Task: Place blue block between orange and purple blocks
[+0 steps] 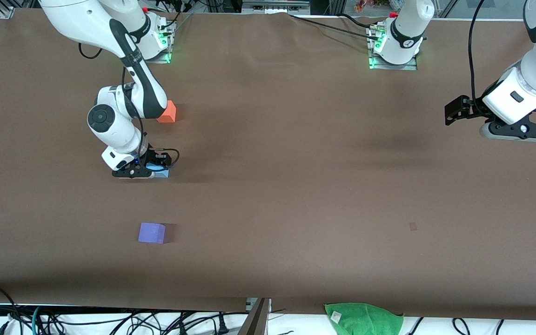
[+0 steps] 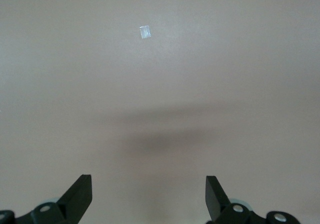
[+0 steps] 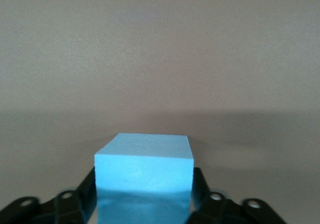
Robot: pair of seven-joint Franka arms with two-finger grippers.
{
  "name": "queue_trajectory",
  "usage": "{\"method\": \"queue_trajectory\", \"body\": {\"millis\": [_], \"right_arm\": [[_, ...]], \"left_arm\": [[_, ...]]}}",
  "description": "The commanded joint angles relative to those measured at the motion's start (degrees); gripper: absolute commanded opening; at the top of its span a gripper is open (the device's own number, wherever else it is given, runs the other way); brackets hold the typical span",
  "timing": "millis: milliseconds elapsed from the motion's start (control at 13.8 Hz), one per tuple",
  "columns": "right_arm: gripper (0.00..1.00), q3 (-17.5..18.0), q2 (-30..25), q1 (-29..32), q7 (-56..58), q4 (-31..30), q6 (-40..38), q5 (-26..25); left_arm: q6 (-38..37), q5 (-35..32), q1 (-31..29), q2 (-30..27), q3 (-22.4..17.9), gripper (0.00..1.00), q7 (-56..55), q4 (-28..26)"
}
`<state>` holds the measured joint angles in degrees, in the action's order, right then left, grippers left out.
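Blue block [image 3: 144, 171] sits within the opening right hand [image 1: 149, 171] low at the surface [image 1: 296, 186], between the orange block [image 1: 167, 112] and purple block [image 1: 151, 232]. Left hand [image 2: 149, 196] waits open.

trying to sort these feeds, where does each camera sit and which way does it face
Front view: high across the table, facing both arms' bases; shows the orange block, the purple block, and the right pincer low on the blue block, between them.
Left wrist view: on the waiting left arm, looking down past its open left pincer at bare table.
Right wrist view: on the right arm, looking along its fingers flanking the blue block.
Shared: the blue block in front and right wrist views; the left pincer in front and left wrist views.
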<state>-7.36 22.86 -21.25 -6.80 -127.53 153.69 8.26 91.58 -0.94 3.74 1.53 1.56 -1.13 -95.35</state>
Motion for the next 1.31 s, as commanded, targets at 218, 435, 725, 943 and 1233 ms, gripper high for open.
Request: {"method": "queue_trajectory", "body": {"millis": [218,435,725,943,1233], "right_arm": [[0.99,1.21,-5.1,-0.37,0.39,-0.09,-2.07,1.15],[0.99,1.03,-10.36,-0.37,0.04,3.5,-11.62,1.15],[0.99,-2.03,-14.95,-0.28,0.56,13.66,-30.66,1.06],[0.99,-3.36,-14.51,0.24,0.65,28.51,-50.27,0.28],[0.99,-5.47,-20.02,0.24,4.6,34.1,-59.56,-1.84]], "left_arm": [[-1.58,1.38,0.04,0.84,0.2,1.0,0.6,2.01],[-1.58,1.38,0.04,0.84,0.29,1.0,0.6,2.01],[-1.58,1.38,0.04,0.84,0.37,1.0,0.52,2.01],[-1.58,1.47,0.04,0.84,0.37,1.0,0.52,2.01],[-1.58,1.47,0.04,0.84,0.37,1.0,0.51,2.01]]}}
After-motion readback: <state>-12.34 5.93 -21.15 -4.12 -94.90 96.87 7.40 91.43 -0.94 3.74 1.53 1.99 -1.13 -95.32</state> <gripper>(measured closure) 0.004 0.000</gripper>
